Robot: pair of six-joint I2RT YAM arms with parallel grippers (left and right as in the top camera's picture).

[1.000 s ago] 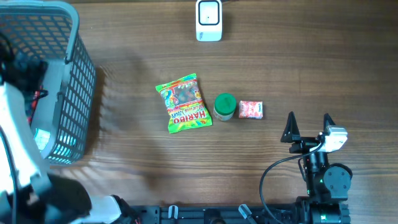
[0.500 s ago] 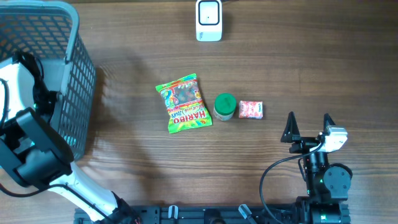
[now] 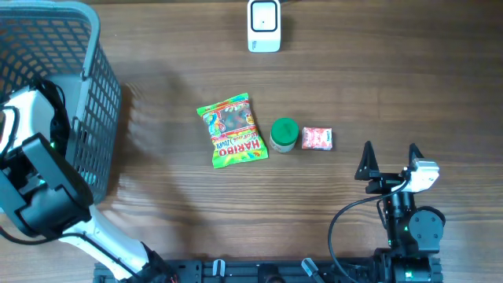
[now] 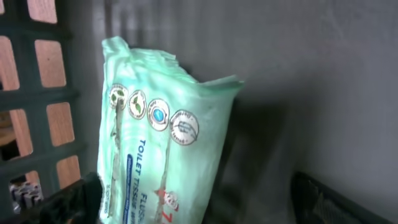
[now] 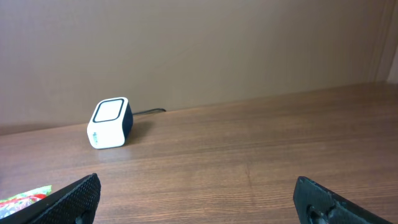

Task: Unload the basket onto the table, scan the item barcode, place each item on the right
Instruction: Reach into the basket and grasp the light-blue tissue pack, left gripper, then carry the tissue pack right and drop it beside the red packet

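In basket (image 4: 37, 94), tissue pack (image 4: 161, 143) looks soft, light, slippery; my left claw (image 4: 193, 190) gapes wide around it; I'd pinch mid-body

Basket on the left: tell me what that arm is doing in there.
The left gripper is inside the grey basket, open around a pale green toilet tissue pack, not yet clamped on it. The right gripper sits open and empty near the front of the table. A Haribo bag, a green-lidded jar and a pink packet lie mid-table; the white scanner stands at the far edge.
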